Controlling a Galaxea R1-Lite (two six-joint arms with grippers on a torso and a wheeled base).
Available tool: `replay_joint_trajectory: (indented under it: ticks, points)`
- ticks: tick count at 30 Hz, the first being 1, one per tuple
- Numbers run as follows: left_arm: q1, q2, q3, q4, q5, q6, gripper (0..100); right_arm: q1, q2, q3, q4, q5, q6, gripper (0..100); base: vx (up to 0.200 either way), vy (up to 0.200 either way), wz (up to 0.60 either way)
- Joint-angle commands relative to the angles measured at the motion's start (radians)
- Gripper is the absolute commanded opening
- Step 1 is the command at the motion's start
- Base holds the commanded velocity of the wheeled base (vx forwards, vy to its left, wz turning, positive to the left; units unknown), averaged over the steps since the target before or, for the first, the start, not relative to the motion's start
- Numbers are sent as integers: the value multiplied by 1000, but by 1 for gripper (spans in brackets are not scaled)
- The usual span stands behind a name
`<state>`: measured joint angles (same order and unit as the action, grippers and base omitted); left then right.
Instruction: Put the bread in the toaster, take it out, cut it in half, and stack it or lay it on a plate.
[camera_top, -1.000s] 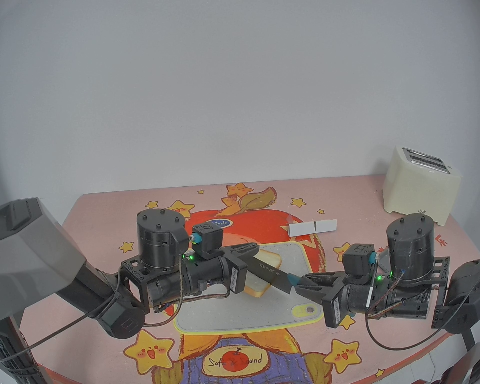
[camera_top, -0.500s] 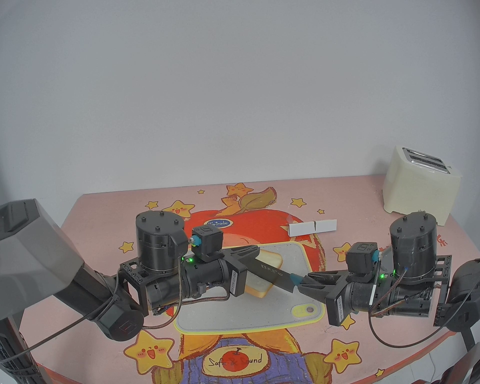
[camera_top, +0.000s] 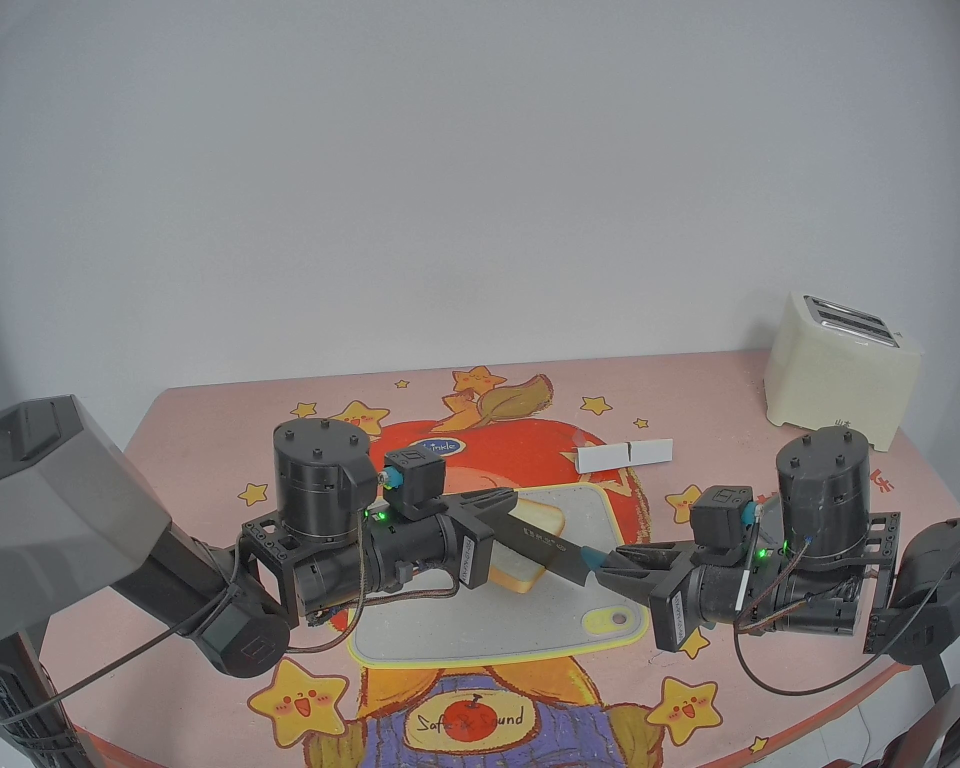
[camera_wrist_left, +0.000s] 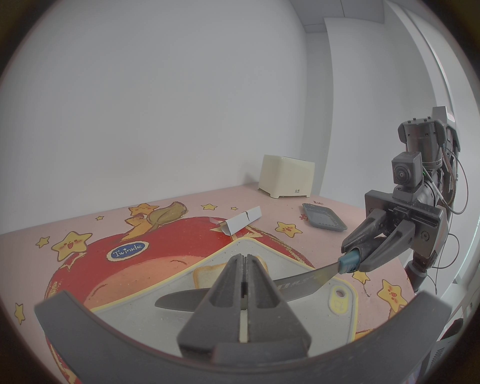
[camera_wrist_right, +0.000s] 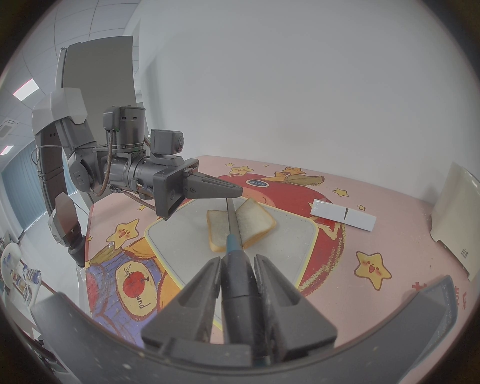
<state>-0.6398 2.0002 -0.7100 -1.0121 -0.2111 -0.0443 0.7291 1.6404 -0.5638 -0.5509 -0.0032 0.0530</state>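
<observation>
On the pink table with a cartoon apple print lies a white plastic cutting board with a yellow-green rim. A pale square slice of bread sits on the part of the board nearer the left arm.

The right gripper is clamped around the black handle of a dark-bladed kitchen knife. The knife's long axis runs diagonally across the board. Its handle is at the right arm and its tip points toward the left arm and slightly away from the robot. The blade crosses the middle of the slice, edge down. In the right wrist view the bread shows on both sides of the blade, and its two sides tilt up a little from that line.

The left gripper comes in level from the opposite side. Its fingers are pressed together with nothing between them, and the tip is over the end of the slice nearest it. I cannot tell whether it touches the bread.

A cream two-slot toaster stands at the table's far right corner, well apart from the board. A white folded paper strip lies just beyond the board's far edge. A dark grey rectangular tray rests between the toaster and the right arm.
</observation>
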Motion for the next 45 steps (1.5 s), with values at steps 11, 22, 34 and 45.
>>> replay_joint_trajectory:
  ticks: [11, 22, 34, 45]
  points:
    - [0, 34, 1, -31, 4, 0, 0, 1, -5, 1, 5, 0, -1, 0, 0, 0, 0]
    - [0, 29, 9, -31, 6, 0, 0, 1, 4, 1, 3, 0, -1, 0, 0, 0, 0]
    - [-1, 28, 3, -33, 6, 0, 0, 1, -10, -4, 2, 0, 1, 0, 0, 0, 0]
    - [2, 35, 37, -33, 6, -2, 0, 4, 21, 10, 2, 0, -1, 0, 0, 0, 0]
